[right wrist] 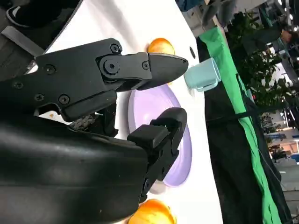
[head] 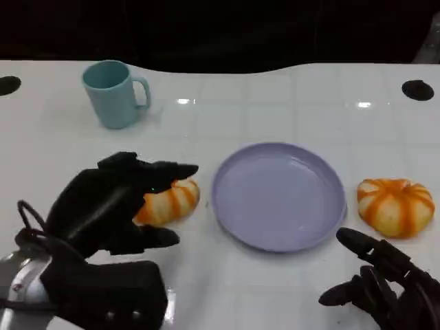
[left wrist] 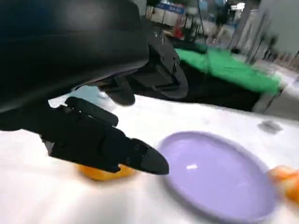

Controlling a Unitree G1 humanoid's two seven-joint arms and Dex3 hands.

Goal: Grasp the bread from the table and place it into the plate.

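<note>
An orange-and-white striped bread [head: 170, 202] lies on the white table just left of the empty lilac plate [head: 278, 196]. My left hand [head: 113, 203] hovers above it: one finger lies over its far top edge, and the thumb stands apart on its near side. In the left wrist view a finger hangs just above the bread [left wrist: 105, 172], with the plate [left wrist: 219, 177] beyond it. A second striped bread [head: 395, 206] sits right of the plate. My right hand [head: 385, 285] rests near the front right with spread fingers, holding nothing.
A light blue mug [head: 113, 93] stands at the back left. Two dark round holes [head: 417, 89] mark the table's far corners. The table's far edge meets a dark background. In the right wrist view the mug [right wrist: 203, 74] lies beyond the plate [right wrist: 180, 154].
</note>
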